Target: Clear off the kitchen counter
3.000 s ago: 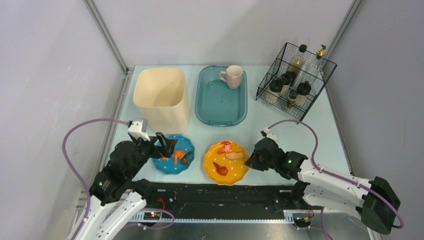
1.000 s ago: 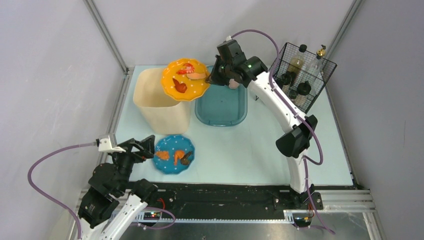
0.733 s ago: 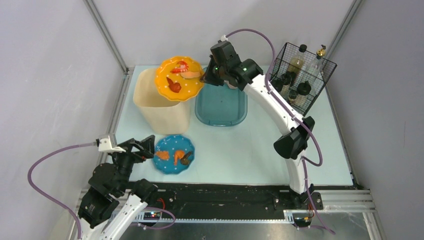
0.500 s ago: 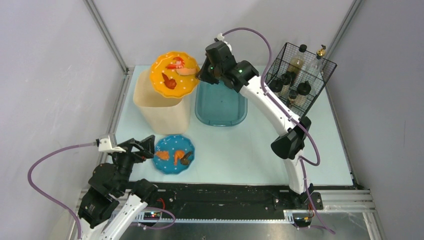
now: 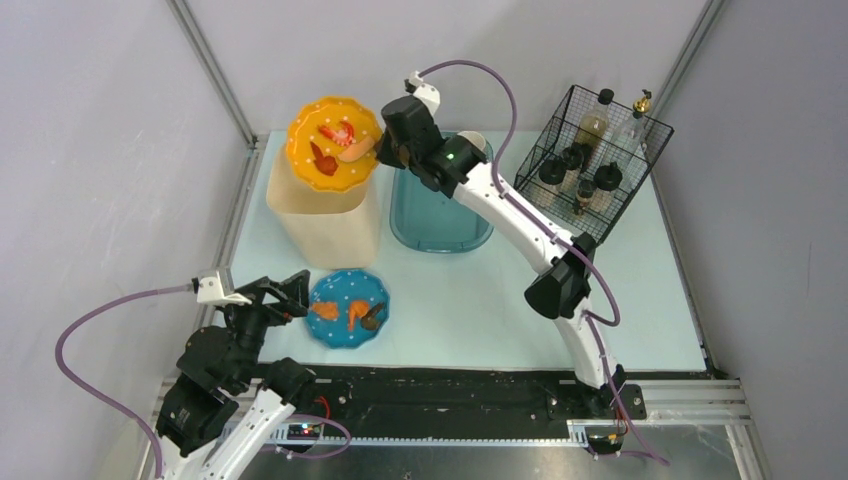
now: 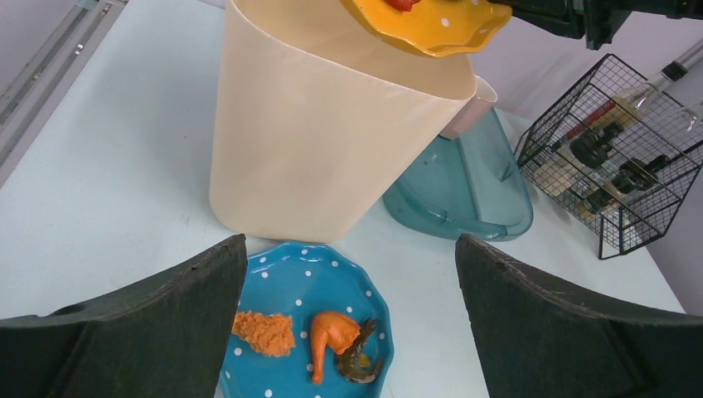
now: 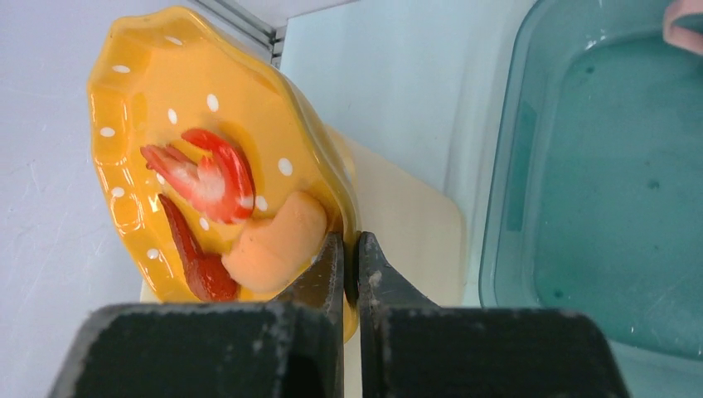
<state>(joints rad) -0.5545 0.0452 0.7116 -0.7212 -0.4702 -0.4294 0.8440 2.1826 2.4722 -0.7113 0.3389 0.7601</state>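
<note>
My right fingers [image 7: 323, 283] clamp the tilted orange plate's [image 7: 124, 95] rim over the cream bin [image 5: 325, 215]; my left fingers [image 6: 141, 332] gape.

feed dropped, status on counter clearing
Right end effector shut on orange plate, over beige bin. Left end effector open by blue plate on kitchen counter. Nothing blocking.

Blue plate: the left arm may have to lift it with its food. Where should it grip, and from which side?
Probably the scalloped rim of the blue plate, on its far left, facing the open left gripper. Come in low from the left, one finger under and one over. Some of the food sits close to that rim.
</note>
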